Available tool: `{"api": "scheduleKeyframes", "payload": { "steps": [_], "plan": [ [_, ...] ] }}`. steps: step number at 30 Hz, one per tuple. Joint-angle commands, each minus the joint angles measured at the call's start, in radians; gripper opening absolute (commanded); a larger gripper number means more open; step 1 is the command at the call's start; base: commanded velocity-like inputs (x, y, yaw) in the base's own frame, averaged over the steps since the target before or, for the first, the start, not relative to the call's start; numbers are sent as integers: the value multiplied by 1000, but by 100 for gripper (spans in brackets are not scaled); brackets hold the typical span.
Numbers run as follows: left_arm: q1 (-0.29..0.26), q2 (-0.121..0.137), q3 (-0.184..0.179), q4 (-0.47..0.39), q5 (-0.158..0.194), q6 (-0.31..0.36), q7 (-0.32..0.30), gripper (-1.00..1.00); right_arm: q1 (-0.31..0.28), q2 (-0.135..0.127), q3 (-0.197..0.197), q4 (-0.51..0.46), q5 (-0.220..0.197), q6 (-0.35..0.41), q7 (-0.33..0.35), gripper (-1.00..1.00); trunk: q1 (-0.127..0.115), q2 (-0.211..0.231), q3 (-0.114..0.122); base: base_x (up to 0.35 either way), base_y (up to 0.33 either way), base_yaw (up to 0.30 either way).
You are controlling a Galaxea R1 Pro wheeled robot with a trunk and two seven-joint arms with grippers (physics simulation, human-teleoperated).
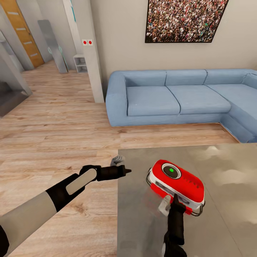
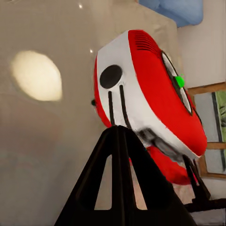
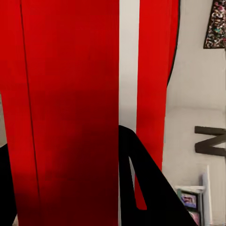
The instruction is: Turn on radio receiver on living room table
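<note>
The radio receiver (image 1: 177,182) is held up above the grey tabletop (image 1: 228,200), in front of the blue sofa (image 1: 178,96). The left wrist view is revealing its white end face and grille slits. The right pincer (image 1: 175,200) is holding the radio's near edge; the left pincer (image 1: 123,170) is hovering beside it; I cannot tell the left one's opening.

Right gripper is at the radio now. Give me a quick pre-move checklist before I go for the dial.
1. Radio receiver is held off the table by the right gripper: not ok.
2. Dial with the green dot faces up, uncovered: ok.
3. Right gripper is at the radio's near edge, not over the dial: not ok for pressing.
4. Right jaw state: closed on the radio.
5. Left gripper sits at the table's left edge, apart from the radio: ok.
6. Radio on or off: cannot tell.
</note>
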Motion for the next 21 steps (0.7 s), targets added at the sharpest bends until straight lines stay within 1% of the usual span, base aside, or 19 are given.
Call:
{"api": "scheduleKeyframes", "payload": {
  "steps": [1,2,4,7,8,10,11,13,14,15,17,18,21],
  "plan": [
    [0,0,-3,0,0,-13,0,-100,0,-21,-38,-67,12,21,71,-100,0,0,0,0,0,0],
    [0,-1,-20,1,1,-28,0,-100,0,-74,-128,-196,14,46,246,-100,0,0,0,0,0,0],
    [0,-3,-39,3,1,-32,0,-100,0,-101,-199,-252,15,54,350,-100,0,0,0,0,0,0],
    [0,-6,-55,20,0,-39,-1,-100,0,-116,-305,-284,16,57,472,-100,0,0,0,0,0,0],
    [0,-7,-56,25,0,-40,-1,-100,0,-117,-321,-287,16,57,493,-100,0,0,0,0,0,0],
    [0,-15,-59,44,0,-41,-1,-100,-3,-120,-390,-296,17,57,589,-100,0,0,0,0,0,0],
    [0,-18,-59,49,0,-41,-1,-100,-5,-121,-409,-297,17,56,615,-100,0,0,0,0,0,0],
    [0,-41,-60,86,-1,-42,-2,-100,-35,-126,-527,-300,17,56,792,-100,0,0,0,0,0,0],
    [0,-55,-60,106,-2,-42,-2,-100,-61,-136,-592,-297,18,57,904,-100,0,0,0,0,0,0],
    [0,-64,-60,120,-2,-42,-3,-100,-77,-146,-633,-296,18,57,983,-100,0,0,0,0,0,0],
    [0,-79,-60,145,-3,-42,-3,-100,-110,-168,-704,-291,16,57,1135,-100,0,0,0,0,0,0],
    [0,-82,-60,150,-3,-42,-3,-100,-119,-173,-720,-290,15,57,1170,-100,0,0,0,0,0,0],
    [0,-100,-61,185,-4,-42,-3,-100,-163,-194,-804,-273,9,58,1361,-100,0,0,0,0,0,0]
  ]
}}
